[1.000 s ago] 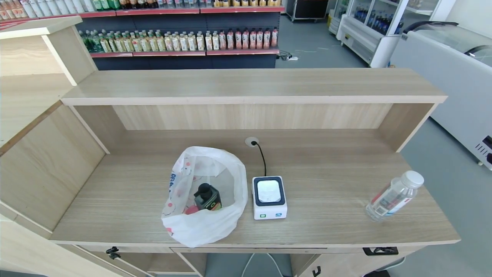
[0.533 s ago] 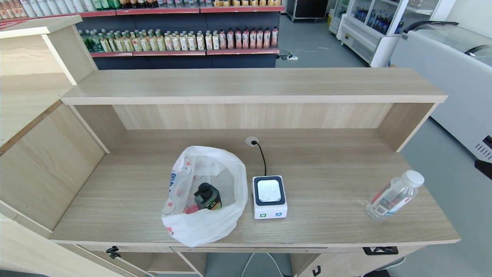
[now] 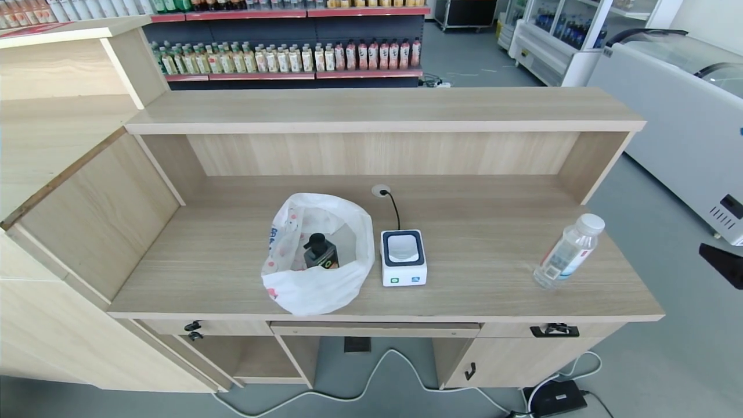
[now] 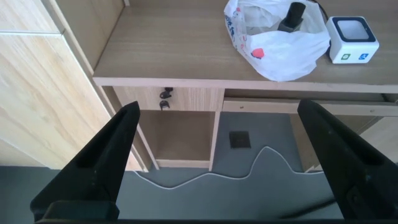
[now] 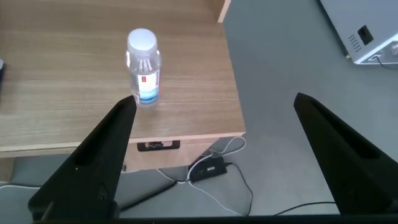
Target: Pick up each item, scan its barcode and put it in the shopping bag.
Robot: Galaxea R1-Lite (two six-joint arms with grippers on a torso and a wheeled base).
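— Wooden shop counter (image 3: 464, 290); the shopping bag (image 3: 313, 284) holds a dark bottle (image 3: 320, 252), with the scanner (image 3: 403, 257) just beside it.
— So the water bottle (image 3: 567, 251) is next?
— I'd say so. It stands upright near the counter's right end. The right gripper (image 5: 214, 102) hangs off that end, apart from it, wide open and empty. It must reach in and grip the bottle. The left gripper (image 4: 217, 106) is open and empty too.

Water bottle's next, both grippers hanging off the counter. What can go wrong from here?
1. The water bottle stands upright near the right end of the counter. A nudge from the open right gripper may tip it, and it might roll off.
2. The shopping bag looks limp, and the dark bottle takes up part of its mouth, so a drop could catch the rim.
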